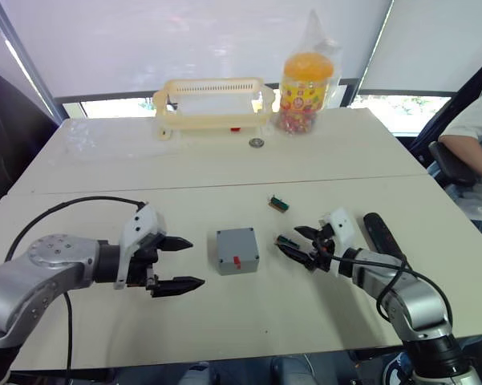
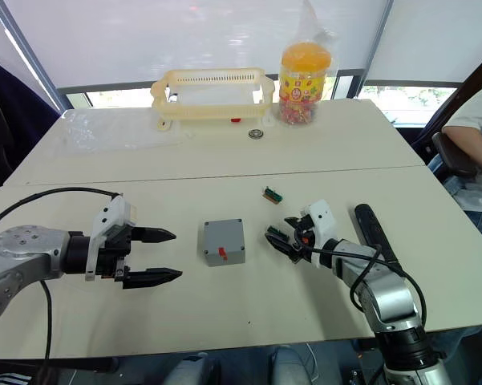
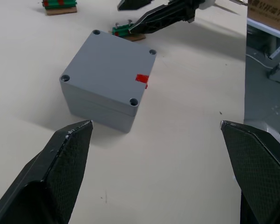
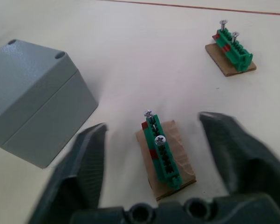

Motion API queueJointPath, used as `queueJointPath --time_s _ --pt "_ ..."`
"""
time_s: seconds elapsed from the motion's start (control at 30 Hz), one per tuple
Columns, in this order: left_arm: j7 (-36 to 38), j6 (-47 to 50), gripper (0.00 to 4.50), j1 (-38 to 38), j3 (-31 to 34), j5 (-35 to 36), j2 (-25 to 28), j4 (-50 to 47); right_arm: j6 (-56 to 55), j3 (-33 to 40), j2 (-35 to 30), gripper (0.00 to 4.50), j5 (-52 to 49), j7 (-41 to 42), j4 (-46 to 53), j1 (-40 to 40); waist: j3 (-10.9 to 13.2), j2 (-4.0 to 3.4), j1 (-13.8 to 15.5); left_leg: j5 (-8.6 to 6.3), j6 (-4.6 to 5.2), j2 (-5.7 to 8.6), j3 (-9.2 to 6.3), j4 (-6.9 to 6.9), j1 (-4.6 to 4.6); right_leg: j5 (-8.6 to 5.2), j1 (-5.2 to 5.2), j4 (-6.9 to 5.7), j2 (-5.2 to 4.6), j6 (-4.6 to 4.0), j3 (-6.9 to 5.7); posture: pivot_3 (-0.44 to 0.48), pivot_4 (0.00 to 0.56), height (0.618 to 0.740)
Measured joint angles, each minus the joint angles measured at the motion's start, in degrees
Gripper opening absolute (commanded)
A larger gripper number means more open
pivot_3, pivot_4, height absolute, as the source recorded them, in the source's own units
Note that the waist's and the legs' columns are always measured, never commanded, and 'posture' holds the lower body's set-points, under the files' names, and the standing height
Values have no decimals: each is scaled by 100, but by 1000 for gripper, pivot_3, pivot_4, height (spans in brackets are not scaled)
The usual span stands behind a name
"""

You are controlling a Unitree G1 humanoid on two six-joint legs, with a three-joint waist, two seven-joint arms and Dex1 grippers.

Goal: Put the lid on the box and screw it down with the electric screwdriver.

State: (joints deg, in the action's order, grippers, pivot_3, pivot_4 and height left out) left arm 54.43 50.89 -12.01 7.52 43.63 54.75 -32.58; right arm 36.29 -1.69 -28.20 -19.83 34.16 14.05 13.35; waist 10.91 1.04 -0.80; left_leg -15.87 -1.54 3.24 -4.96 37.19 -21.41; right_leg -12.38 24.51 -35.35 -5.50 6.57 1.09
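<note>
Matt grey plastic box (image 3: 107, 79) – smooth cream table (image 1: 224, 160), green plastic screw holder (image 4: 162, 151) on brown cardboard.

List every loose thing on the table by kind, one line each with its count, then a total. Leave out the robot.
Grey box with lid: 1
Green screw holders on card: 2
Electric screwdriver: 1
Cream basket: 1
Candy jar: 1
Small round metal object: 1
Total: 7
</note>
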Motion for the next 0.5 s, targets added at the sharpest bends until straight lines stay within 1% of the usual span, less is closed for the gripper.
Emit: queueJointPath --time_s 0.03,0.43,0.5 --pt "-2 -11 4500 5 0 -7 0 1 -21 -5 10 1601 25 -7 -28 3 0 0 0 0 0 0 0 0 0 0 0 0 0 0 0 0 150 740" --pt "-83 -85 4500 54 -11 -121 -50 98 -156 -26 17 1601 167 -17 -81 -71 0 0 0 0 0 0 0 0 0 1 0 0 0 1 0 0 150 740" --pt "-91 -139 4500 54 -14 -159 -66 109 -171 -27 17 1049 173 -16 -87 -74 0 0 -2 0 0 0 0 0 0 0 0 0 0 1 0 0 150 740"
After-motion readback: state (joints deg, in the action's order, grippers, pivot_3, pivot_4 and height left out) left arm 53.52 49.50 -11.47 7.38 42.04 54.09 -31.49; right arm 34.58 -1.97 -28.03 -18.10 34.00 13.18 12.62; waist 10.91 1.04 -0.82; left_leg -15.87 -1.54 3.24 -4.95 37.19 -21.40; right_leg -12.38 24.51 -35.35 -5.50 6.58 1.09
